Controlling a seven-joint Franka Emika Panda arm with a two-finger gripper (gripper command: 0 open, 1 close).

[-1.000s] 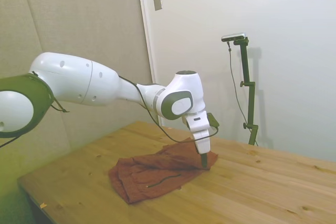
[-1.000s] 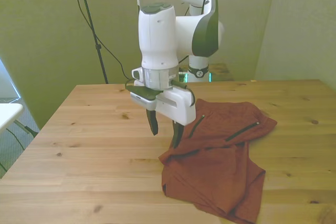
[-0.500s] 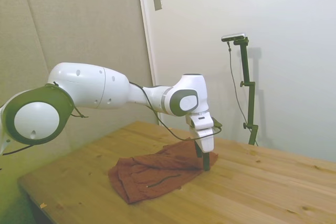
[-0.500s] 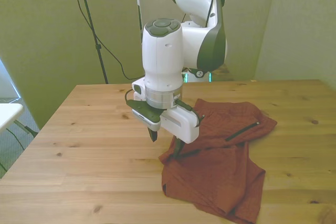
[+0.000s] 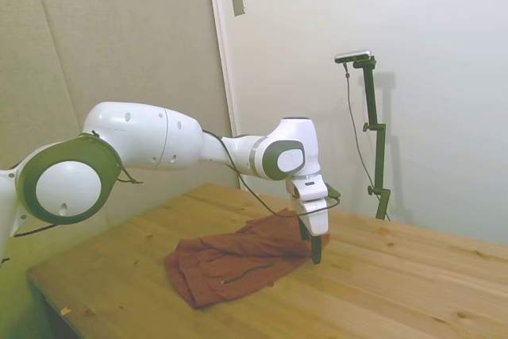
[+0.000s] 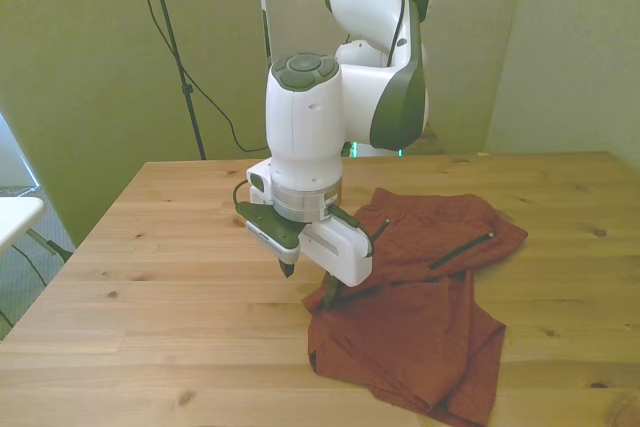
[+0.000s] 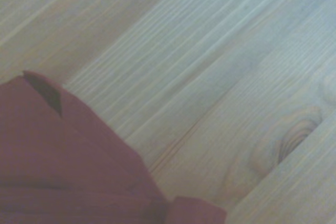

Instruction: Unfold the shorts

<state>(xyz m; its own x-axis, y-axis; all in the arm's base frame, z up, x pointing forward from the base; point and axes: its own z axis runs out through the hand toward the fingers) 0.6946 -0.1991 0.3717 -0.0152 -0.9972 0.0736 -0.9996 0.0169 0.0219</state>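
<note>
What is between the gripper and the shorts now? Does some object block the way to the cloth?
Nothing visible blocks it. The gripper is open and low at the edge of the shorts on the front view's left, one finger over the fabric, the other over bare table. No other object lies near them.

the wrist view is soft and out of focus; the shorts (image 7: 68, 166) run off its edge, showing only one corner. in the front view the pincer (image 6: 308, 285) body covers the shorts' (image 6: 430, 307) left edge. in the side view the tabletop (image 5: 397, 291) is cut off at the near and right edges.
</note>
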